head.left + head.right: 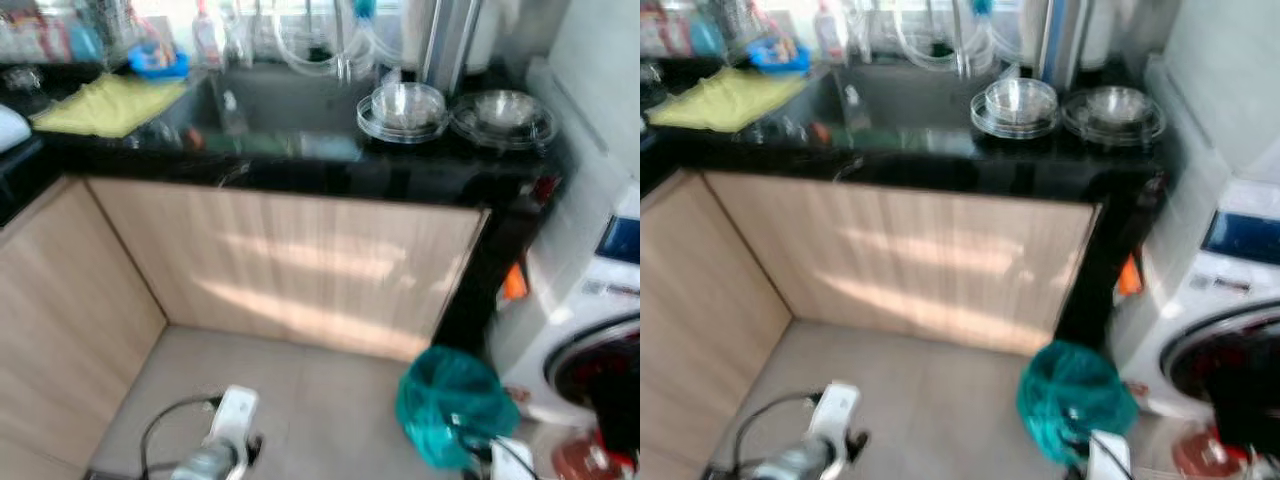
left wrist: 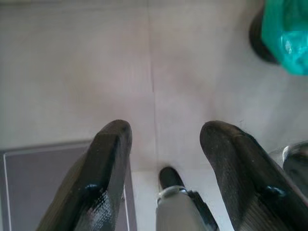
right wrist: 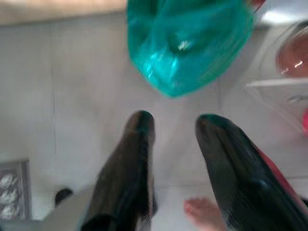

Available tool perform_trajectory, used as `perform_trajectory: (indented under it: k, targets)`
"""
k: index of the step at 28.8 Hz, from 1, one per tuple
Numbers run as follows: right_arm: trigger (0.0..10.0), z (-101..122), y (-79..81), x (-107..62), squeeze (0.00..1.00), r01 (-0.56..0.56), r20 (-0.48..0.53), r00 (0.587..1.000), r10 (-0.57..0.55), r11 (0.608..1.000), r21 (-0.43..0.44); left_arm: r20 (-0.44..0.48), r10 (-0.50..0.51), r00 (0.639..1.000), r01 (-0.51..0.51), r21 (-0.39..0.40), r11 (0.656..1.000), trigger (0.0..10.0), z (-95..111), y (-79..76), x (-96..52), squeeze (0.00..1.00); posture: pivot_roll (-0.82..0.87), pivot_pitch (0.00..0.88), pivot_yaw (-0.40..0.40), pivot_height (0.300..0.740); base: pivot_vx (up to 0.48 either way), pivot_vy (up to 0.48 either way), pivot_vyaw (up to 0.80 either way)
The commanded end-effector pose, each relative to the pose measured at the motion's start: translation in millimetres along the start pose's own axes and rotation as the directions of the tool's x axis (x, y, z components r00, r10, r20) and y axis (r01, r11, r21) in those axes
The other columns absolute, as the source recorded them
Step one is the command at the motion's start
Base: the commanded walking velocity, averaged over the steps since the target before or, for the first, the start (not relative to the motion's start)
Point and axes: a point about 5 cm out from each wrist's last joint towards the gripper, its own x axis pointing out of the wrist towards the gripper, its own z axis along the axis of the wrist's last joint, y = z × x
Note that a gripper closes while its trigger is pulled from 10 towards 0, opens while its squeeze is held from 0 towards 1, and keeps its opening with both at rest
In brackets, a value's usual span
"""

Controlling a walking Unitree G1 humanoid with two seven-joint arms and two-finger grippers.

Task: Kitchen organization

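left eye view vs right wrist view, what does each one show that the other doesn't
Left eye view alone: the black counter, the sink, two stacks of steel bowls, a yellow cloth, and the wooden cabinet front.

Right wrist view alone: the right gripper close up, black fingers apart and holding nothing, pointing down at the floor.

Both: the green plastic bag on the pale tiled floor, beside the white washing machine.

Head stereo pair down onto counter (image 1: 300, 170); both wrist views floorward, sharing teal bag (image 3: 185, 43).
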Motion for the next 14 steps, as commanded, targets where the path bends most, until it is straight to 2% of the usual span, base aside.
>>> perform_trajectory:
  k: [1,14]
  targets:
    - [10.0,0.1,10.3,1.6,0.0,-0.025,0.0,1.0,0.025,1.0,0.01,-0.018,0.031,0.999,-0.031,-0.002,1.0,10.0,-6.1,12.4,-2.5,0.0,-0.14,0.0,0.009,0.74,0.341,0.0,0.0]
    - [10.0,0.1,12.4,1.9,0.0,-0.027,0.001,1.0,0.027,1.0,0.014,-0.011,0.025,1.0,-0.024,0.016,1.0,10.0,-1.8,13.2,-2.0,0.0,-0.14,0.0,0.025,0.74,0.341,0.0,0.0]
